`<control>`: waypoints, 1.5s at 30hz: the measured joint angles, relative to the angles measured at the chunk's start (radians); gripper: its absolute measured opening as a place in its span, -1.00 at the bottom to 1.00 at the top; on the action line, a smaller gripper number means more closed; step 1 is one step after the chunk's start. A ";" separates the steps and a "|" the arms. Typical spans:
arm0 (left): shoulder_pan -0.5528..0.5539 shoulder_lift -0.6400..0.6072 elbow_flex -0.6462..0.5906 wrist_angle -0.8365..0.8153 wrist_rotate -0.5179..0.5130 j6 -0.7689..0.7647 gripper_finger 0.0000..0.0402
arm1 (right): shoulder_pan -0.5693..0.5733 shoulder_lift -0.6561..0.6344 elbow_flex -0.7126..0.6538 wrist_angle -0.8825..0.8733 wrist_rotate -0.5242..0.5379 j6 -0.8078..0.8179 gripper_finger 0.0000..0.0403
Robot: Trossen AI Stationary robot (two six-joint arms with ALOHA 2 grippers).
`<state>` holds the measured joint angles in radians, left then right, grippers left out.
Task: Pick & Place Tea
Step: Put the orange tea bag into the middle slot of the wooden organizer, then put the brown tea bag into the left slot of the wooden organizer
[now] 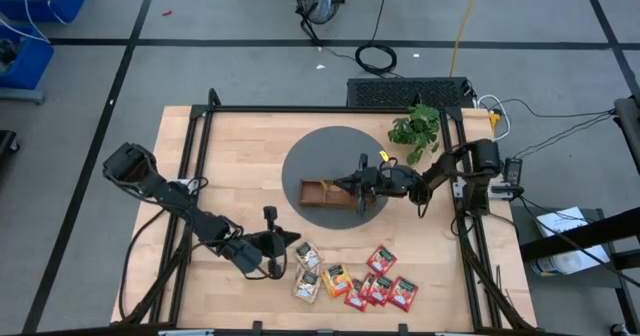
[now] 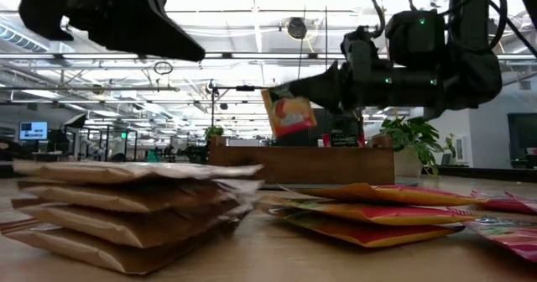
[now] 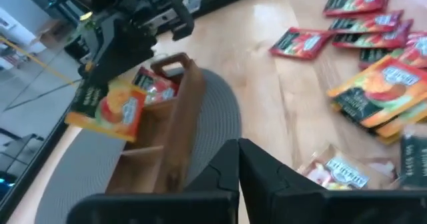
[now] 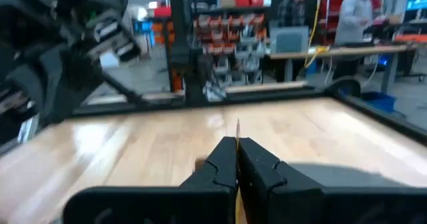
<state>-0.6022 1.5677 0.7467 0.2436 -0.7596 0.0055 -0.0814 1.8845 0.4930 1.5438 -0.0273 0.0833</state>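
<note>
The right pincer [image 2: 294, 93] is gripping an orange-yellow flat paper sachet [image 2: 289, 112] above the brown wooden tray [image 1: 330, 191]; the left pincer [image 1: 290, 241], shut empty, is hovering beside loose sachets [image 1: 355, 279] on the worktop [image 1: 240, 166].

The left arm reaches in from the table's left edge, bent at the elbow and stretched low toward the front middle, its left gripper [image 1: 283, 246] hanging above the surface with both fingers pressed together and nothing between them. The right arm comes from the right edge, folded at the elbow and extended level toward the centre, where the right gripper [image 1: 362, 181] is held raised. Its fingers [image 4: 257, 164] are closed flat against each other, pinching a thin edge of a tea sachet [image 2: 288, 112].
</note>
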 joint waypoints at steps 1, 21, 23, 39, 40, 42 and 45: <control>-0.001 0.000 -0.001 -0.001 0.000 0.000 -0.92 | 0.001 0.008 0.000 0.001 -0.001 0.002 -1.00; -0.009 0.000 -0.001 0.001 0.011 -0.031 -0.91 | 0.005 0.022 -0.001 -0.155 0.129 -0.022 -1.00; -0.009 0.000 -0.001 0.001 0.011 -0.033 -0.94 | 0.005 0.022 -0.001 -0.184 0.156 -0.018 -1.00; -0.009 0.000 -0.001 0.001 0.011 -0.042 -0.96 | 0.005 0.012 -0.001 -0.189 0.156 -0.019 -0.73; -0.009 0.000 -0.001 0.001 0.011 -0.044 -0.94 | 0.005 0.003 -0.001 -0.191 0.156 -0.017 -0.67; -0.009 0.000 -0.001 0.001 0.011 -0.045 -0.90 | 0.005 -0.021 -0.001 -0.190 0.156 -0.018 -0.58; -0.009 0.000 -0.001 0.001 0.026 -0.047 -0.88 | 0.009 -0.075 -0.001 -0.226 0.157 -0.032 -0.45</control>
<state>-0.6113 1.5679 0.7460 0.2447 -0.7335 -0.0418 -0.0727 1.8093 0.4919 1.3181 0.1299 0.0509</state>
